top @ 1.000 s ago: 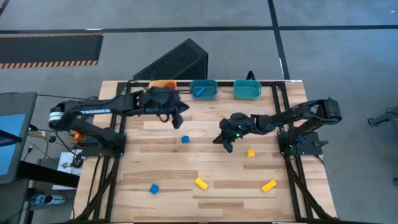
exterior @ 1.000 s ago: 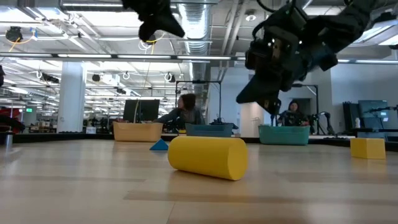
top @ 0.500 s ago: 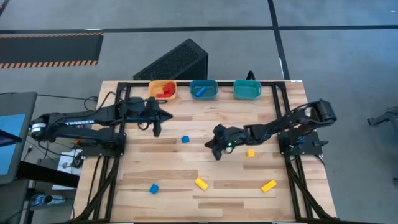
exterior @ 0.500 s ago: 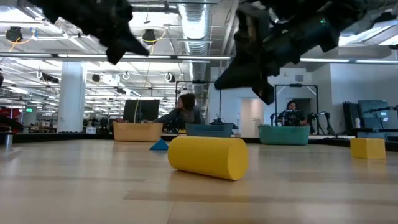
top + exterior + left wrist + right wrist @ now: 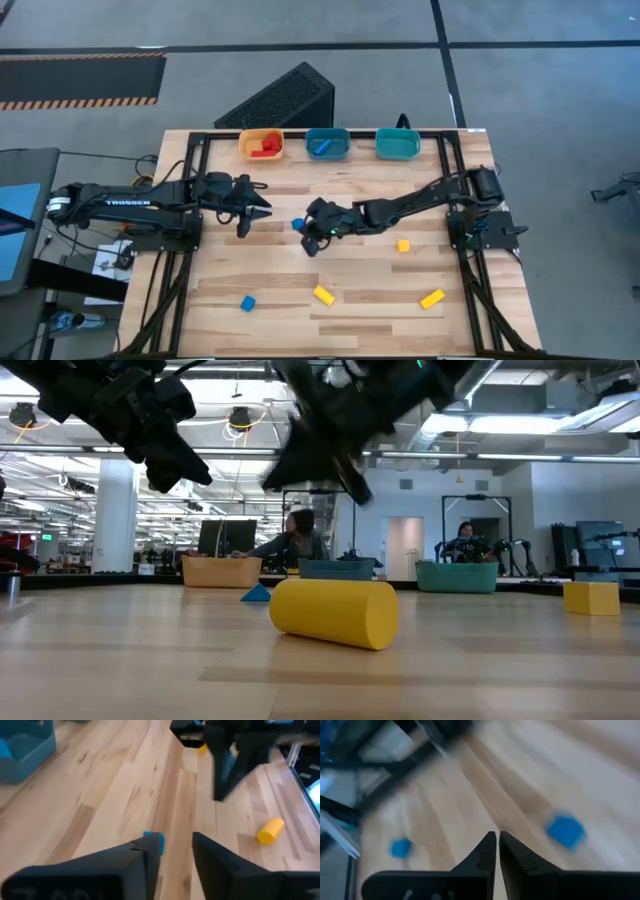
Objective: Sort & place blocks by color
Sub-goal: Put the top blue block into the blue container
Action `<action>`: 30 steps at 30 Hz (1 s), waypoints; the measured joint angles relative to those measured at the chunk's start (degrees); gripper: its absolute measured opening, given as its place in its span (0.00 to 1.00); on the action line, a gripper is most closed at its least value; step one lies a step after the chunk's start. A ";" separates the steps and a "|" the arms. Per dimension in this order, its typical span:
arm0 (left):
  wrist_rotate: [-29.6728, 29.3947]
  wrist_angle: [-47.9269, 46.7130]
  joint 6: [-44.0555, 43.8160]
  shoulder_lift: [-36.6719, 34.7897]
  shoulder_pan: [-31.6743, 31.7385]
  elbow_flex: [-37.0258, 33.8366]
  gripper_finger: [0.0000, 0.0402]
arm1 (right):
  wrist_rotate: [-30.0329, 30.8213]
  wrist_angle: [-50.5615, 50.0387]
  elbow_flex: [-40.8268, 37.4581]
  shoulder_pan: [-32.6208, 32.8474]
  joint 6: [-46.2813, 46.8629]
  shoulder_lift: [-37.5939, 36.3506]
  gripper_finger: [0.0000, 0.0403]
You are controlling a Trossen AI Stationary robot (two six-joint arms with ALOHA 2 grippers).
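A blue block lies mid-table, just beside my right gripper, which hovers above the wood with its fingers together and holds nothing. The same block shows ahead of it. My left gripper hangs left of centre, open and empty, pointing at that blue block. Another blue block, a yellow block and two yellow pieces lie on the table. Red blocks lie in the orange bin.
Three bins stand along the far edge: the orange one, a blue bin with a blue piece in it, and a teal bin. A black frame borders the table. People sit at desks in the room beyond.
My left gripper has drawn back from over the orange bin toward the table's left and near side and come down. My right gripper has swept toward the table's left, from near the yellow block to beside the blue block. No block has moved.
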 joint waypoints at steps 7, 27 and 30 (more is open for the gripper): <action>-0.30 -0.39 0.98 -3.06 -2.00 0.02 0.39 | 1.55 -2.01 4.14 0.50 -3.68 -1.29 0.11; -14.91 48.36 3.47 24.80 -5.66 -11.86 0.42 | 10.90 -34.02 17.34 3.58 -3.49 -4.82 0.05; -12.91 50.30 4.81 31.93 -6.61 -10.60 0.44 | 15.87 -37.91 17.34 4.85 -2.41 -5.70 0.05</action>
